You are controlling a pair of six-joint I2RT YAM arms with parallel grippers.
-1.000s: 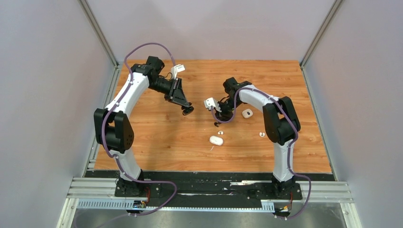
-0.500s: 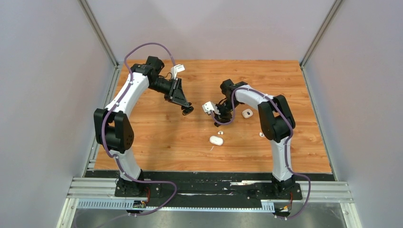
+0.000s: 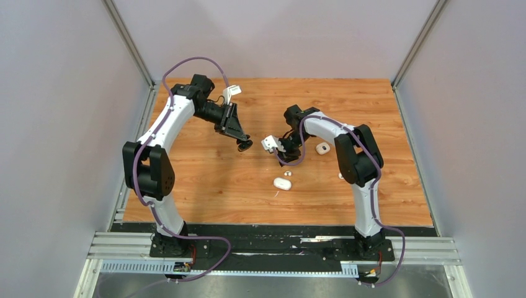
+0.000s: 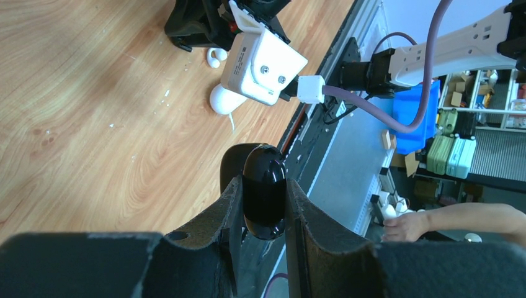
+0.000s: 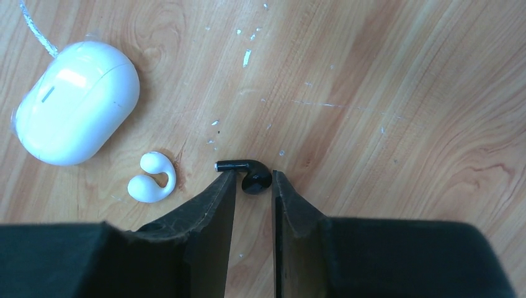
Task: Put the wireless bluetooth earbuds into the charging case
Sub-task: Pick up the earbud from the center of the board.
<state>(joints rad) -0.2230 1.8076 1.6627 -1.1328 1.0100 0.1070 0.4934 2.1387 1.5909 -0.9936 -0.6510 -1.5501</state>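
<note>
Since a second ago the right arm has swung a little toward the worktop's middle, carrying its white wrist camera (image 3: 270, 143) with it, while the left arm has held still. From above, the right claw (image 5: 251, 180) is hidden beneath its own wrist, and a small white earbud (image 3: 340, 176) toward the right edge is half covered by that arm's elbow. The wooden worktop (image 3: 205, 186) lies bare across its left half and along the far edge; the loose things crowd right of centre. There a tiny glossy black stemmed earbud (image 5: 248, 175) lies flat on the wood. Its bulb sits at the mouth of the right claw's narrowly parted jaws and its stem crosses one fingertip; whether the pads press on it I cannot tell. Just beside it lies a white C-shaped earbud (image 5: 151, 180), and a little farther off a white pebble-shaped case (image 5: 74, 102). The left claw (image 4: 263, 186), raised above the worktop's middle, pinches a glossy black oval charging case (image 4: 265, 192).
</note>
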